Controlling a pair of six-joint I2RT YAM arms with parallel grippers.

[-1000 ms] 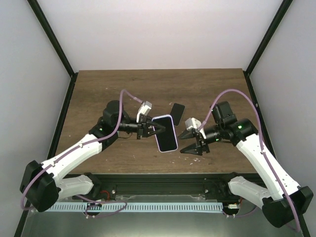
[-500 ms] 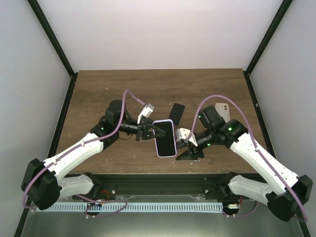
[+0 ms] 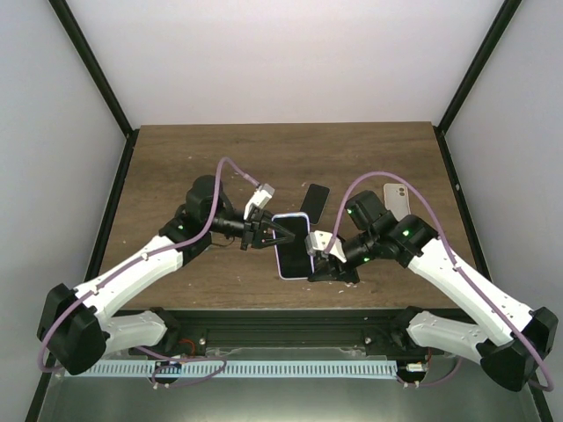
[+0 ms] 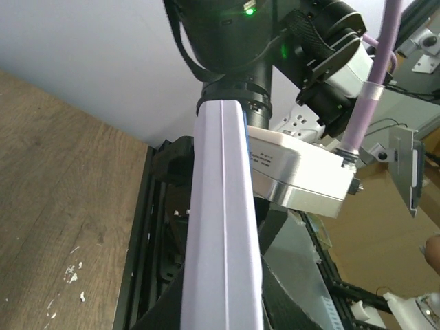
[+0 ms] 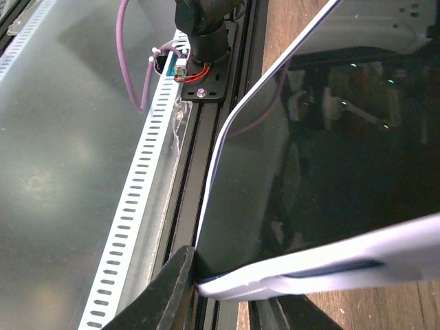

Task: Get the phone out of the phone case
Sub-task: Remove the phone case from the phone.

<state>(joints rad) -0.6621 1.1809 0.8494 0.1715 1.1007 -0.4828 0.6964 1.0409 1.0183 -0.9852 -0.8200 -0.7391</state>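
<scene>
The phone, black screen up, sits in a lavender case (image 3: 292, 246) held above the table's near middle. My left gripper (image 3: 274, 234) is shut on the case's left long edge. In the left wrist view the case's lavender side (image 4: 223, 220) runs up between my dark fingers (image 4: 295, 302). My right gripper (image 3: 315, 258) is at the case's right edge. In the right wrist view its jaws (image 5: 234, 289) straddle a corner of the case (image 5: 323, 265), one finger (image 5: 168, 289) on the screen side (image 5: 330, 172) and the other beneath, still part open.
A bare black phone (image 3: 315, 199) lies on the wooden table (image 3: 176, 167) behind the held phone. A pale phone (image 3: 398, 200) lies face down at the right. The black frame rail (image 3: 281, 321) runs along the near edge.
My right arm has swung left and in, bringing its gripper from beside the phone onto the case's right edge. The left gripper has moved the phone slightly toward the near edge.
</scene>
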